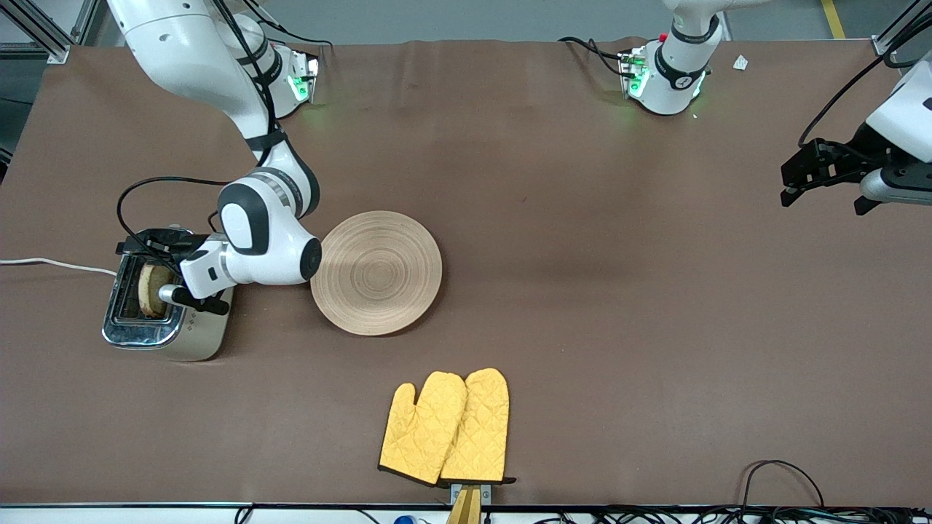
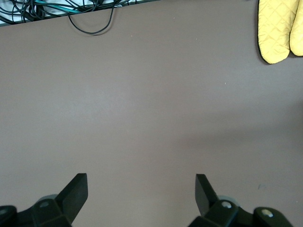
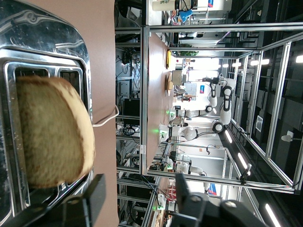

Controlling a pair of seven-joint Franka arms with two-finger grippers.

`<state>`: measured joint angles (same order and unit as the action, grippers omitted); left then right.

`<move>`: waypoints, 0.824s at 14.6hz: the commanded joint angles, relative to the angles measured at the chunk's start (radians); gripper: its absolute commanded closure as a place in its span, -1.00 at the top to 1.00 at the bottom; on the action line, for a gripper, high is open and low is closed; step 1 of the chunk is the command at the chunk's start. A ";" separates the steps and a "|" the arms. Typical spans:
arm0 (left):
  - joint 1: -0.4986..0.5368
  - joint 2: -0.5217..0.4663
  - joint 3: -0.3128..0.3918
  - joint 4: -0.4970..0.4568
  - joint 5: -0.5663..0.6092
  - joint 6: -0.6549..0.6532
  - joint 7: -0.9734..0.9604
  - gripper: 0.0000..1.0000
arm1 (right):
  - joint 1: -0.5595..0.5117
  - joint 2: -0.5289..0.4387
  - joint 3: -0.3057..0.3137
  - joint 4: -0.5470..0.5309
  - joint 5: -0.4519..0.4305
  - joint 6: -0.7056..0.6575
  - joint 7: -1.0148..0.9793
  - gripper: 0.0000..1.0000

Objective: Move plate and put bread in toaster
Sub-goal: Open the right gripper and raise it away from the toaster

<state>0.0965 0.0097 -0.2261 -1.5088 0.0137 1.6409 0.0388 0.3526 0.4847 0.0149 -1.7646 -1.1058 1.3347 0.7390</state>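
Observation:
The toaster (image 1: 191, 340) stands toward the right arm's end of the table, its chrome top (image 3: 47, 33) facing up. The bread (image 1: 151, 290) stands upright in one slot, and much of the slice (image 3: 52, 132) sticks out above it. My right gripper (image 1: 149, 244) hovers over the toaster, open (image 3: 139, 189), with nothing between its fingers and the bread just beside one of them. The round wooden plate (image 1: 376, 272) lies flat beside the toaster, toward the table's middle. My left gripper (image 1: 790, 182) waits open (image 2: 141, 189) above bare table at the left arm's end.
A pair of yellow oven mitts (image 1: 448, 426) lies near the table's front edge, also seen from the left wrist (image 2: 279, 28). The toaster's white cord (image 1: 51, 263) runs off the table's end. Black cables (image 2: 90, 21) lie along the front edge.

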 commanded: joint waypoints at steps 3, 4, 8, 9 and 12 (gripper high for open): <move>0.005 -0.007 -0.001 -0.010 0.008 0.011 0.009 1.00 | -0.011 -0.046 0.016 -0.001 0.032 0.020 0.005 1.00; 0.005 -0.008 -0.001 -0.010 0.008 0.011 0.010 1.00 | -0.009 -0.067 0.016 0.048 0.154 0.047 -0.004 1.00; 0.003 -0.008 -0.001 -0.010 0.008 0.011 0.010 1.00 | -0.030 -0.109 0.007 0.221 0.530 0.061 -0.036 1.00; 0.003 -0.007 -0.001 -0.010 0.008 0.011 0.010 1.00 | -0.084 -0.168 0.005 0.221 0.673 0.107 -0.036 1.00; 0.005 -0.008 -0.001 -0.010 0.008 0.011 0.010 1.00 | -0.190 -0.340 0.008 0.151 0.911 0.245 -0.058 1.00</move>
<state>0.0967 0.0100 -0.2259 -1.5100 0.0137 1.6409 0.0388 0.2355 0.2730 0.0095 -1.5331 -0.3056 1.5111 0.7074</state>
